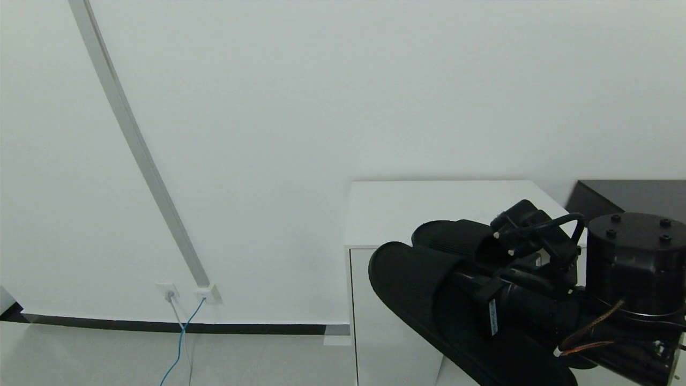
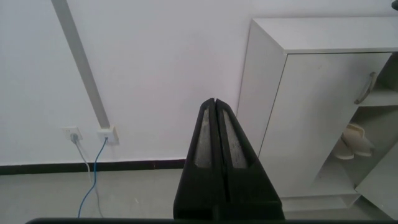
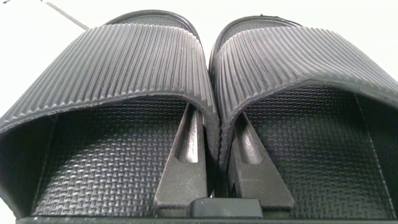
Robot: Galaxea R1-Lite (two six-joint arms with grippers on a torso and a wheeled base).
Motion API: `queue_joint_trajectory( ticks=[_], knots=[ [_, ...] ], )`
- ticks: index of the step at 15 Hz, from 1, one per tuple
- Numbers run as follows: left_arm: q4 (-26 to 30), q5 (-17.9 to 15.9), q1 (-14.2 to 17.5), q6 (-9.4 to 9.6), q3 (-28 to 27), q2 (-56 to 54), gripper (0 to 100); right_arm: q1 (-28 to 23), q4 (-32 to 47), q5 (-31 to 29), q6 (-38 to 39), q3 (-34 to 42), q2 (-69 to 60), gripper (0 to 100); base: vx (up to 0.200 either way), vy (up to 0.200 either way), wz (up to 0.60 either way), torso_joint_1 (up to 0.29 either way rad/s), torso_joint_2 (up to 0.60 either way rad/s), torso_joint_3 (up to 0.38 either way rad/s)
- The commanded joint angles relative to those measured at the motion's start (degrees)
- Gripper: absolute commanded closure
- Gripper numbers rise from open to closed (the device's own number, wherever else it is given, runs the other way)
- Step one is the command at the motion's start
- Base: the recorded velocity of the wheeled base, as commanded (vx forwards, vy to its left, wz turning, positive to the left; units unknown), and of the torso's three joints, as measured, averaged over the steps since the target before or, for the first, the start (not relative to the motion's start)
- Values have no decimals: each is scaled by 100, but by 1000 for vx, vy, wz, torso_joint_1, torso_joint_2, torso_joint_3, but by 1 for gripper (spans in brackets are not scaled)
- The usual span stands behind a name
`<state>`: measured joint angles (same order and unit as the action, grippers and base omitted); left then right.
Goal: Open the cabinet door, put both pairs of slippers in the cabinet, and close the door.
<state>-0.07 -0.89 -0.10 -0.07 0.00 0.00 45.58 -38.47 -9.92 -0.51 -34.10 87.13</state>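
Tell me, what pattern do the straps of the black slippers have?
The straps have fine parallel ribs, all black. The right wrist view shows it best.

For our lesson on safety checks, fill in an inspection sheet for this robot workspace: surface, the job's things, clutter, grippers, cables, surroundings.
Surface: pale grey floor; flat top of the white box-shaped cabinet.
Job's things: cabinet open at one side, pale pair of slippers on a shelf inside; black ribbed rubber pair of slippers held up before the cabinet.
Clutter: nothing seen.
Grippers: right gripper shut on the black pair, one finger inside each slipper; left gripper shut, empty.
Cables: blue and white cables hang from wall sockets.
Surroundings: white wall, grey cable duct, black skirting.
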Motion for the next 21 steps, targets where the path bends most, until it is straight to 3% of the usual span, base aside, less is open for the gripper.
queue_joint_trajectory(
  ticks=[1,21],
  knots=[
    [-1,1,1,-1,0,9,100,3,-2,-1,-2,0,33,100,0,-200,0,7,2,7],
    [-1,1,1,34,0,9,100,-23,-20,17,16,87,33,100,0,-190,0,3,2,2]
  ],
)
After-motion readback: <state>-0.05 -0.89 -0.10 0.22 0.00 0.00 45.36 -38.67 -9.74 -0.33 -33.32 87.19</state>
